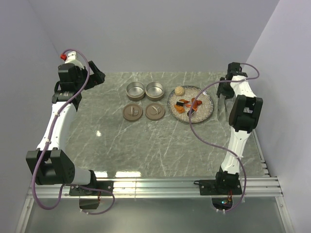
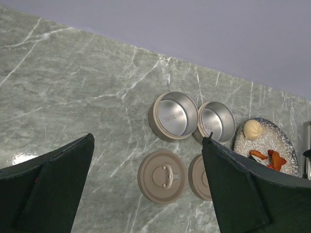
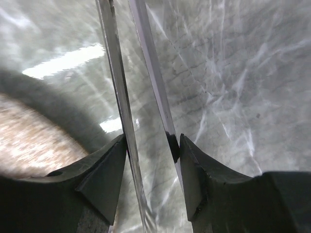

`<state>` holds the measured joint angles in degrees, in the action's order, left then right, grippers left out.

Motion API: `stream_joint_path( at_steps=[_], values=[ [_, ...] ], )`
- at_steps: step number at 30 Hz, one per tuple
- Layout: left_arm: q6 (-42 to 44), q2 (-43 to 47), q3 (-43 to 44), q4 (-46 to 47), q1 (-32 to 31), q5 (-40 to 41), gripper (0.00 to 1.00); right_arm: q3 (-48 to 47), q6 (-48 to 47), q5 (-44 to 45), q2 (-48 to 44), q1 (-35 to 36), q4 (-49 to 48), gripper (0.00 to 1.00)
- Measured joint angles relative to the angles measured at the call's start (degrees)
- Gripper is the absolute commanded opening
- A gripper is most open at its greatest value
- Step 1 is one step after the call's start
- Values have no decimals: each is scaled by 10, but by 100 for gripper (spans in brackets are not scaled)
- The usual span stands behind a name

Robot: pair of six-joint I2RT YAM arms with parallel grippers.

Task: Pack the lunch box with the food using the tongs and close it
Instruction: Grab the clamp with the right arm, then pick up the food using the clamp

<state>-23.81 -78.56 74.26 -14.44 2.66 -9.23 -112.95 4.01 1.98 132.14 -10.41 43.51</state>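
Note:
The lunch box is two round steel tins with their tan lids lying in front of them. The food sits on a speckled plate: a beige ball, orange-red bits and dark blocks. In the right wrist view my right gripper is part open, with the two metal arms of the tongs between its fingers, just right of the plate. My left gripper hangs wide open above the table's back left corner, holding nothing.
The marble table ends at a metal rail along the near edge. Walls close in at the back and both sides. The plate's blurred rim lies close to the left of my right fingers.

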Motion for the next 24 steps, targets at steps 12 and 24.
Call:
stream_joint_path(
  at_steps=[12,24],
  values=[
    [-9,3,-2,2,0,-2,99,90,6,-25,-236,2,-66,54],
    [-9,28,-12,4,0,-9,99,184,4,-13,-380,54,-123,54]
  ],
)
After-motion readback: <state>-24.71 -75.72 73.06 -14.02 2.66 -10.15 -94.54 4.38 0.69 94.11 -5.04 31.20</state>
